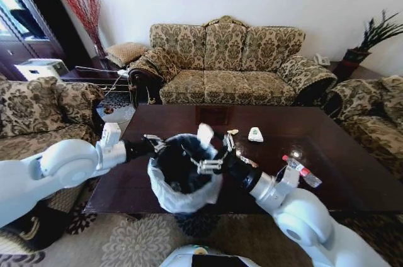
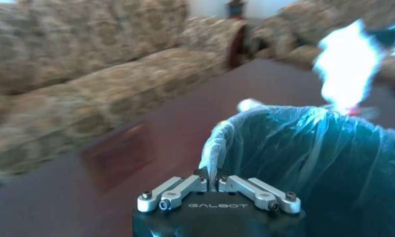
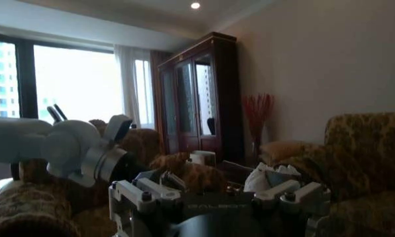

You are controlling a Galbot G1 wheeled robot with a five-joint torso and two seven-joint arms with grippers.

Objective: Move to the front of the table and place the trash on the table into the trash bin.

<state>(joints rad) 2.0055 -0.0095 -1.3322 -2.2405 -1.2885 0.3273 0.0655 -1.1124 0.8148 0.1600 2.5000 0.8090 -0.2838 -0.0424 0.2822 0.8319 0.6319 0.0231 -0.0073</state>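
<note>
The trash bin (image 1: 182, 176), dark inside with a white bag over its rim, hangs at the near edge of the dark table (image 1: 352, 179). My left gripper (image 1: 154, 144) is shut on the bag's rim (image 2: 213, 168). My right gripper (image 1: 214, 150) is over the bin's far rim with its jaws apart. A crumpled white paper (image 1: 204, 131) sits at its tip, against one finger (image 3: 286, 190). That paper (image 2: 345, 64) also shows above the bin (image 2: 316, 163). On the table lie a white packet (image 1: 255, 133), a small scrap (image 1: 233, 131) and a clear red-capped bottle (image 1: 303, 172).
A patterned sofa (image 1: 227, 65) stands behind the table, with armchairs at the left (image 1: 38, 109) and right (image 1: 371, 103). A small rectangular side table (image 1: 113, 109) stands off the table's far left corner. Patterned carpet (image 1: 119, 242) lies at my base.
</note>
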